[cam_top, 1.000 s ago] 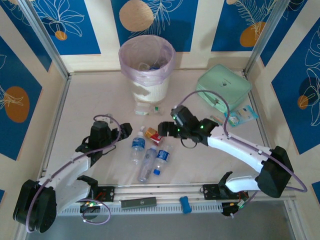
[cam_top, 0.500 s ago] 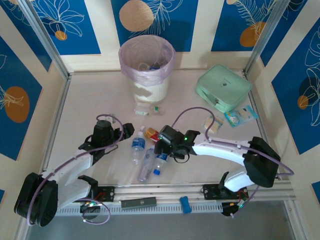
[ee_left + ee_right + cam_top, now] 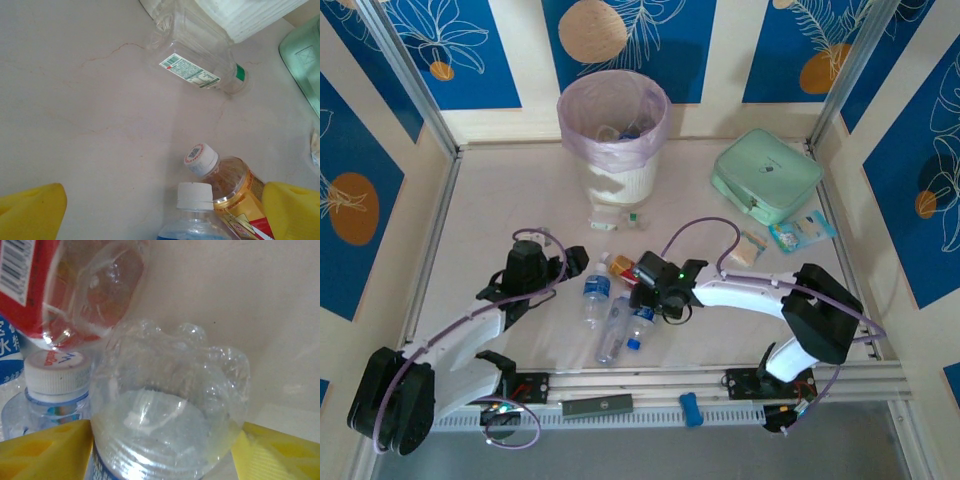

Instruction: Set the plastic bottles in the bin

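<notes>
Jaws of R end effector [image 3: 162, 450] straddle clear bottle [image 3: 170, 400], clamp unclear; L end effector [image 3: 162, 210] wide apart.

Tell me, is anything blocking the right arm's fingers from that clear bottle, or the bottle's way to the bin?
Nothing visible does. The clear bottle sits base-first between the right fingers, a red-labelled bottle close beside it. Toward the bin, one small bottle lies flat on the table, low enough to lift over, I'd guess.
</notes>
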